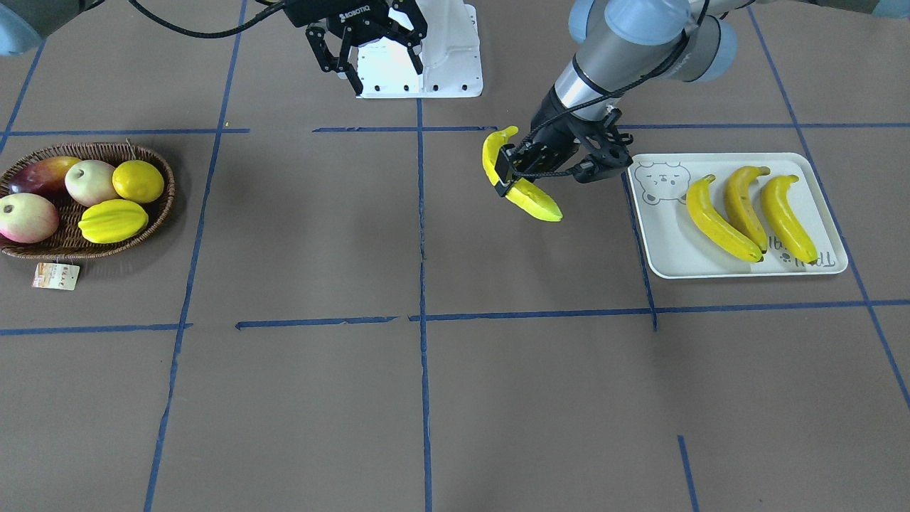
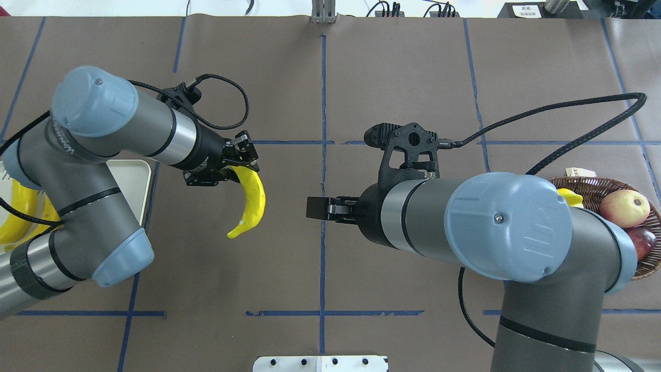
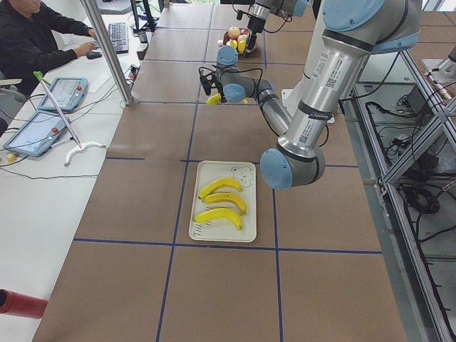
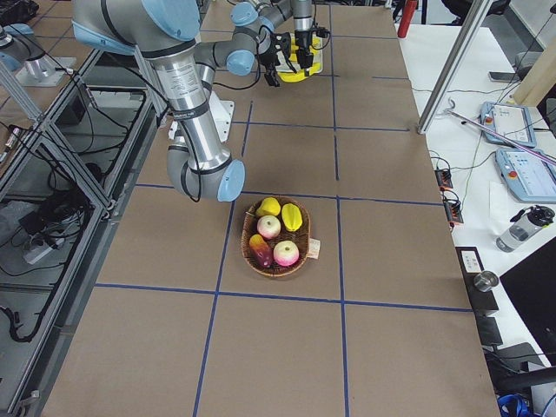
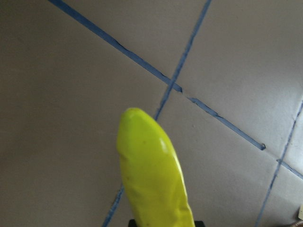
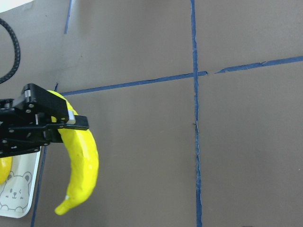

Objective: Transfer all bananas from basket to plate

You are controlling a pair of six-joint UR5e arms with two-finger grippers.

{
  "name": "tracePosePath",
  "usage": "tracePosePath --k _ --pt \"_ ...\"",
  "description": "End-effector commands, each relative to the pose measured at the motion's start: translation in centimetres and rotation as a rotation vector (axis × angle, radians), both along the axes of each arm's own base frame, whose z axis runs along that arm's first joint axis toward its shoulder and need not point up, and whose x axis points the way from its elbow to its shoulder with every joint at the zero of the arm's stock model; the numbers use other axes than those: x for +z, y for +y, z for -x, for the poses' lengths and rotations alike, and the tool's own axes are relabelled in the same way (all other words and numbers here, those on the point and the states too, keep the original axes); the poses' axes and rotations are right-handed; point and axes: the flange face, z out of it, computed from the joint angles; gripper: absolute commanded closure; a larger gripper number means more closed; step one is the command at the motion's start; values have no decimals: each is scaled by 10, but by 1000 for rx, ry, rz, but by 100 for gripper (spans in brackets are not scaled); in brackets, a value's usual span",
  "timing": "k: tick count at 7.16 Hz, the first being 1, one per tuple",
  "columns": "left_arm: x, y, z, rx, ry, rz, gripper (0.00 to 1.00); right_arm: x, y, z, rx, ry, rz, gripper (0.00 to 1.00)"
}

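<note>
Pinched crosswise in the left gripper (image 1: 510,172): one yellow banana (image 1: 532,200), jaws pressed onto its middle, both curved ends sticking out free. Held just off the plate (image 1: 665,245), beyond the short edge that carries the grey bear face, not over the plate, and lifted clear of the brown table (image 1: 298,398). Seen from the left wrist, only the banana's blunt yellow end above crossing blue tape lines (image 5: 180,87). On the plate itself, three more bananas (image 1: 718,220) lying side by side, slanted across the half away from the bear face, close-packed and covering part of the grey lettering at the far corner. Well apart from the plate, past the held banana on the bear-face side: the right gripper (image 1: 371,60), fingers spread wide with nothing between them, hanging in front of a white base bracket (image 1: 455,71). Farthest from the plate, at the opposite end of the table: the basket (image 1: 92,252), dark woven wicker, with a paper tag (image 1: 55,276) on the table just outside its rim. Inside the basket, a round lemon (image 1: 138,180), a ridged starfruit (image 1: 112,221), two pale apples (image 1: 91,182) and a dark red fruit (image 1: 43,176), all crowded together.
</note>
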Motion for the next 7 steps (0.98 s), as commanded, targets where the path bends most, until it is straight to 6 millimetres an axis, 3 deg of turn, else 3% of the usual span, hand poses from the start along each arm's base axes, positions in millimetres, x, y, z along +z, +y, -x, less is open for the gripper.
tracePosePath --k 1,3,4,7 --pt "48 -12 32 70 -204 -46 100 3 0 -1 -1 6 -2 0" --pt "123 -15 67 142 -304 -112 100 8 -1 -1 1 15 1 0" --pt "143 -20 85 154 -322 -140 100 9 -2 -1 4 18 1 0" --pt "188 -10 96 167 -371 -80 98 13 -3 1 6 28 5 0"
